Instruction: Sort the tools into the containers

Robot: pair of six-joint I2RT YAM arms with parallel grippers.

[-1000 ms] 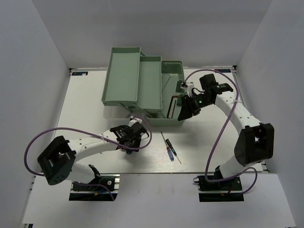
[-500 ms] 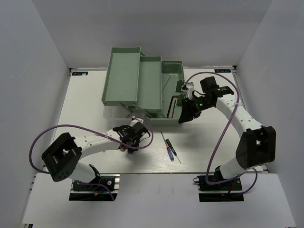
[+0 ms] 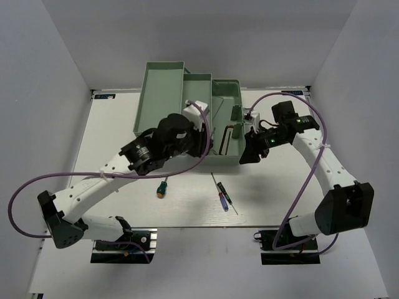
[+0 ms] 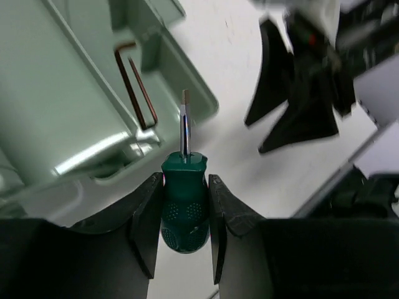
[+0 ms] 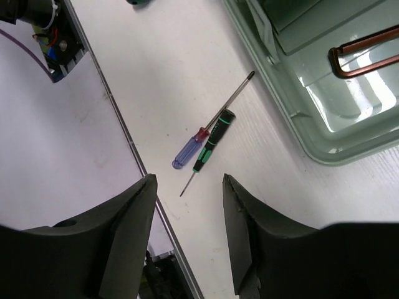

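My left gripper (image 4: 185,180) is shut on a stubby green-handled screwdriver (image 4: 184,208), blade pointing forward, held in the air near the front edge of the pale green toolbox (image 3: 187,112). Dark L-shaped hex keys (image 4: 134,81) lie in its lower right tray (image 3: 234,152). A second green-handled screwdriver (image 3: 163,187) lies on the table. Two thin precision screwdrivers, one blue-handled (image 5: 190,151) and one black and green (image 5: 212,142), lie together in front of the box. My right gripper (image 5: 188,179) hangs open and empty above the table, just right of the tray.
The toolbox's upper trays (image 3: 161,99) are fanned out to the back left. The white table's front edge (image 5: 134,156) runs just beyond the precision screwdrivers. My right gripper (image 4: 293,106) hangs close to the right of the left one.
My left arm has risen from the table with a green screwdriver and swung up toward the toolbox. My right gripper has stayed by the tray's right edge and opened slightly.
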